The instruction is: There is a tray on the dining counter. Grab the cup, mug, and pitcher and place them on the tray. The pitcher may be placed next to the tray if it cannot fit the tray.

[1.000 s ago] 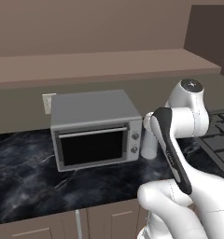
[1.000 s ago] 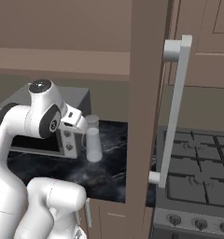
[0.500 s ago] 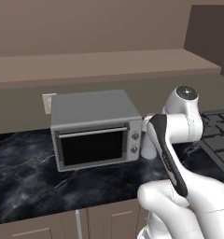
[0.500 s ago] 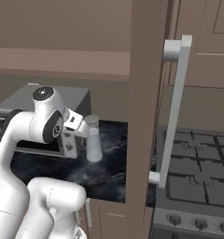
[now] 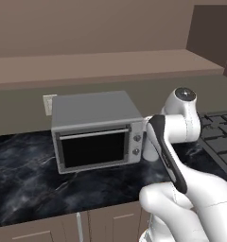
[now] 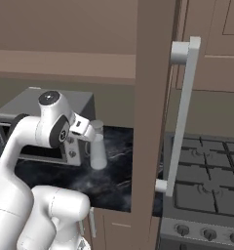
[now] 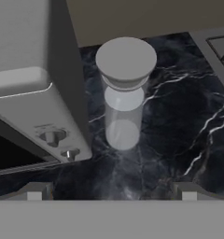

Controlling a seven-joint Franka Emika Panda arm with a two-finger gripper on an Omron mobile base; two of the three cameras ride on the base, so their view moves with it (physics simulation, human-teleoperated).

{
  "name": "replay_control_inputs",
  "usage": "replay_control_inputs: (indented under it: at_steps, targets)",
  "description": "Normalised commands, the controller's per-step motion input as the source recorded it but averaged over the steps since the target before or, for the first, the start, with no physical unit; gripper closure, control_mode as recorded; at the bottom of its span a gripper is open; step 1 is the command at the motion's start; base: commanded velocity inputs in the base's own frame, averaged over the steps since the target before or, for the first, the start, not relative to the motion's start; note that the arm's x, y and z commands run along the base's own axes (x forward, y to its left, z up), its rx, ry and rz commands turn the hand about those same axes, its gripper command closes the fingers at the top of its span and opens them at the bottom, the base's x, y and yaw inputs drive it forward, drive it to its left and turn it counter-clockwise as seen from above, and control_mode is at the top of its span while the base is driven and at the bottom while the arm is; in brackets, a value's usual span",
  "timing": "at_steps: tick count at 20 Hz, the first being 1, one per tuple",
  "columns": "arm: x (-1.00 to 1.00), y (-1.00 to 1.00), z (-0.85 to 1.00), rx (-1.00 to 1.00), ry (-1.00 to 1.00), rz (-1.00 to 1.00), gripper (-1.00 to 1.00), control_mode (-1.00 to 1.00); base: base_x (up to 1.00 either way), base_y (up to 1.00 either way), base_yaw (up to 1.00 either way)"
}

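The pitcher [image 7: 124,93] is a clear glass tall vessel with a wide flat grey top. It stands upright on the black marble worktop, just right of the microwave. My gripper [image 7: 111,193] is open and looks down on the pitcher from above and in front, with its fingertips [image 7: 34,191] wide apart and nothing between them. From the right base view, the hand sits close to the left of the pitcher [image 6: 97,150] and a little above it. From the left, the forearm covers most of the pitcher [image 5: 148,152]. The tray, cup, mug and dining counter are out of view.
A grey microwave [image 5: 94,130] stands on the worktop [image 5: 30,175] right beside the pitcher. A gas stove [image 6: 202,180] lies to the right. A brown cabinet panel with a long white handle [image 6: 182,107] rises between them in the right base view. A shelf runs overhead.
The arm's upper joint has sunk slightly and the hand has edged closer to the pitcher. The gripper stays open and the pitcher has not moved.
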Motion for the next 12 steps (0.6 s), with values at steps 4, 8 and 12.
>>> replay_control_inputs:
  at_steps: [4,8,12]
  targets:
    - [0.16,0.02,-0.19,-0.01,0.00,0.00,-1.00,-1.00,0.00,0.00,0.00]
    - [0.12,0.00,-0.22,0.00,0.00,0.00,-1.00,-1.00,0.00,0.00,0.00]
    - [0.13,0.00,-0.26,0.00,0.00,0.00,-1.00,-1.00,0.00,0.00,0.00]
